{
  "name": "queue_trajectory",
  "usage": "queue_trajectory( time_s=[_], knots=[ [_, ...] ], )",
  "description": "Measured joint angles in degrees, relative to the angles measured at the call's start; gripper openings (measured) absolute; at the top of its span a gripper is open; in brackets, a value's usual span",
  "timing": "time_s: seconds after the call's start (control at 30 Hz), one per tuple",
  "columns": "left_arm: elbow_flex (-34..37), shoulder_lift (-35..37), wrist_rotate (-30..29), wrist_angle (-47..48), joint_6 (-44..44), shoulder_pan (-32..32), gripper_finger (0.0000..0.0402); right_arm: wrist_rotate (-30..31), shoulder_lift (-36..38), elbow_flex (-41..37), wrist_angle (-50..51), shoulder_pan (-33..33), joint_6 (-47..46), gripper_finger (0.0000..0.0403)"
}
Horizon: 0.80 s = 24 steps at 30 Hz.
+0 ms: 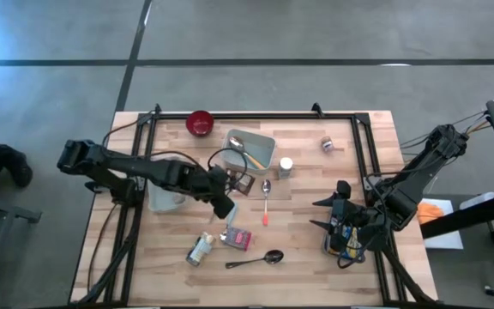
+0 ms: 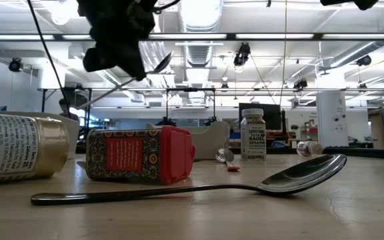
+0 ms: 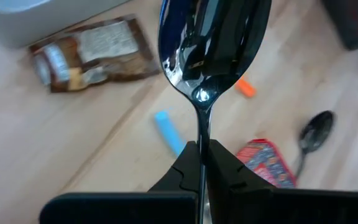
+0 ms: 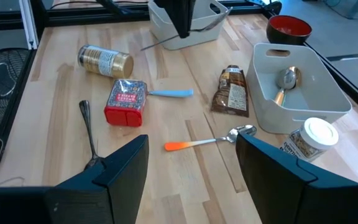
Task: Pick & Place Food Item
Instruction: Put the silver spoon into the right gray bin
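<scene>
My left gripper (image 3: 202,155) hangs above the middle of the table (image 1: 227,206), shut on a shiny metal spoon (image 3: 213,50), also seen in the low view (image 2: 162,64). Below it lie a brown food packet (image 3: 92,53), a red box (image 4: 126,102) and a blue-handled utensil (image 4: 169,93). A gold can (image 4: 104,61) lies on its side near the front. My right gripper (image 4: 191,168) waits open at the table's right side (image 1: 328,215), holding nothing. My left gripper pinches the spoon's handle (image 3: 201,127) between its two fingers, a short way behind the bowl. The fingers slant down, and the bowl sticks out past the fingertips. The spoon is lifted clear of the table; its handle end (image 2: 79,107) slopes down behind the gripper.
A grey bin (image 4: 328,93) holds a spoon (image 4: 284,81); a white-lidded jar (image 4: 309,140) stands beside it. An orange-handled spoon (image 4: 210,140) and a dark spoon (image 2: 179,190) lie on the wood. A red bowl (image 1: 200,123) sits at the far edge, a second bin (image 1: 165,197) on the left.
</scene>
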<state>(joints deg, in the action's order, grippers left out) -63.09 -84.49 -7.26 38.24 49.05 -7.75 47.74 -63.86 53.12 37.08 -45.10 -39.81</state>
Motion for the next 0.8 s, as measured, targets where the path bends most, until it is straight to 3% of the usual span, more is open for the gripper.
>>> queue_trajectory(
  time_s=[0.47, 0.8],
  knots=[
    [0.00, 0.00, 1.26, -12.00, -2.09, 1.34, 0.0000, 0.10, 0.00, 0.00, -0.04, 0.00, -0.02, 0.0241],
    [0.00, 0.00, 0.80, -13.01, -5.37, 3.82, 0.0000, 0.12, 0.02, 0.00, -0.08, 0.00, -0.02, 0.0242]
  ],
)
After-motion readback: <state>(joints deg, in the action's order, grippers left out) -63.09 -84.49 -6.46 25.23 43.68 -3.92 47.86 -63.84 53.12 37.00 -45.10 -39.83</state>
